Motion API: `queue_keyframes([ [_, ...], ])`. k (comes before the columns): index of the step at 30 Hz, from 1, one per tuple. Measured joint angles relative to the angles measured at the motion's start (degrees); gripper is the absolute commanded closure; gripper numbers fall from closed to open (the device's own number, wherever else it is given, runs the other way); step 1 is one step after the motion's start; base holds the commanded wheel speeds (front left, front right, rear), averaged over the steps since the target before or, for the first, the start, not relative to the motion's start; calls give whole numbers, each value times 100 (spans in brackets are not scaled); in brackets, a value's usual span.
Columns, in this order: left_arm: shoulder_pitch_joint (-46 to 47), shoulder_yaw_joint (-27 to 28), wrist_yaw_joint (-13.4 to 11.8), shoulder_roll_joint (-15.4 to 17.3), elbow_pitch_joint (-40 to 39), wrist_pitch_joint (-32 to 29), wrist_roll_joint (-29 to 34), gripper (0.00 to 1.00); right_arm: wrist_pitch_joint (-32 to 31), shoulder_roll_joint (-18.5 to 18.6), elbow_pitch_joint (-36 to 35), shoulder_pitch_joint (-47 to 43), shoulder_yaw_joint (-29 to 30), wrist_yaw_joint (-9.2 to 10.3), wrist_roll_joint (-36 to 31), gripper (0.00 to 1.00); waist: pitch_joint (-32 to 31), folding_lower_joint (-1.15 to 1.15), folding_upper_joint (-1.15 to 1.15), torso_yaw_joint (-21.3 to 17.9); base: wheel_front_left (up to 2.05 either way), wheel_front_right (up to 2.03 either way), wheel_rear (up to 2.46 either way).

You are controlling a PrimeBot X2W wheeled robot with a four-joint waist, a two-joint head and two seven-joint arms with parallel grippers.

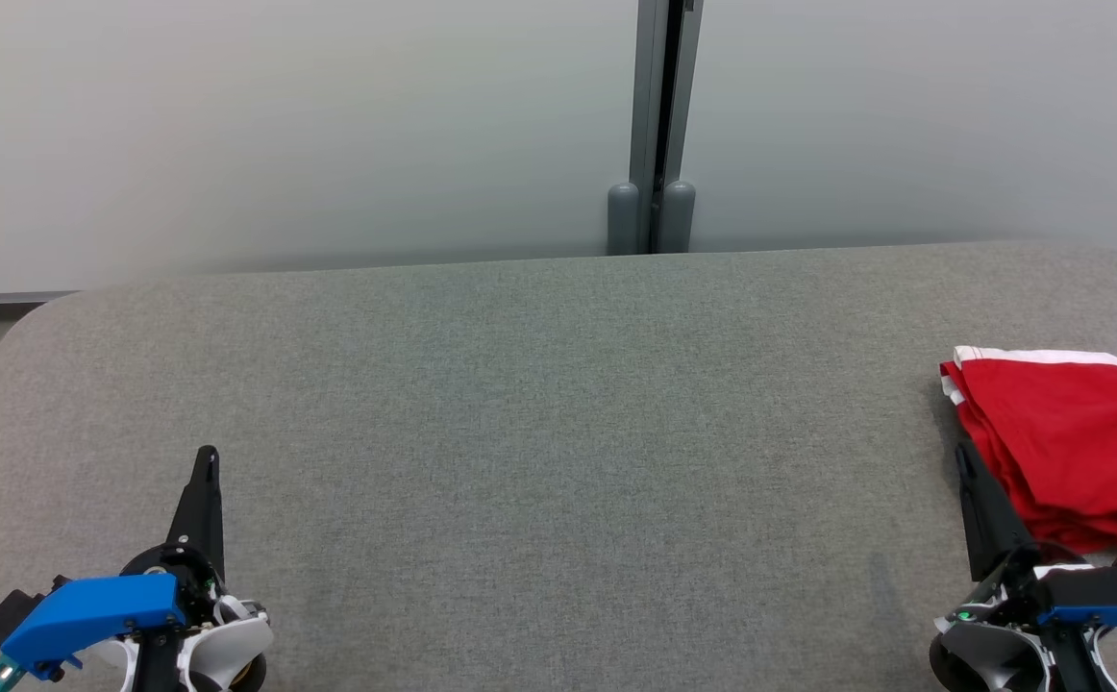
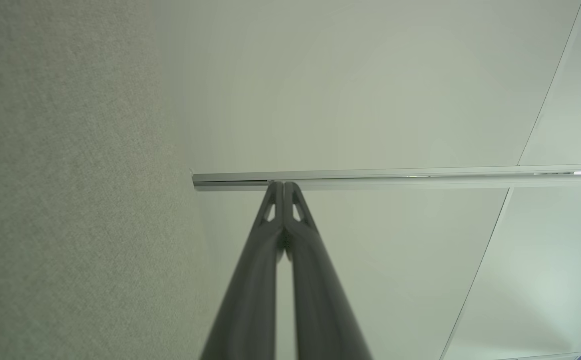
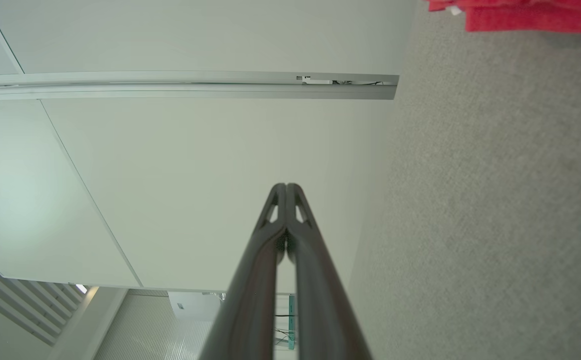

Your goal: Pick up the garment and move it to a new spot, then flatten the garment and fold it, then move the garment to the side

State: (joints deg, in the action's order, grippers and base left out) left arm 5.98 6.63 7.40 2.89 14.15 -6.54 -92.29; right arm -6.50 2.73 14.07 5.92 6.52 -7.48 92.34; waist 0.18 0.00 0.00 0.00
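Right end effector [image 1: 965, 459] closed beside garment [image 1: 1078, 442], apparently crosswise.

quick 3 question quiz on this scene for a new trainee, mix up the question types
1. True or false: the garment lies at the middle of the table.
2. The jaws of the right gripper are: A) wide open, B) shut on nothing, C) shut on the garment.
3. Fill in: the red garment has ___ trim.
Key: 1 false, it lies at the table's right edge; 2 B; 3 white.
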Motion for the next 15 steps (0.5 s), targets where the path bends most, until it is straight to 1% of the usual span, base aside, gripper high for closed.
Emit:
queue_keyframes([
  [15,0,0,0,0,0,0,0,100,0,0,0,1,0,0,0,100,0,0,0,0,0,0,0],
])
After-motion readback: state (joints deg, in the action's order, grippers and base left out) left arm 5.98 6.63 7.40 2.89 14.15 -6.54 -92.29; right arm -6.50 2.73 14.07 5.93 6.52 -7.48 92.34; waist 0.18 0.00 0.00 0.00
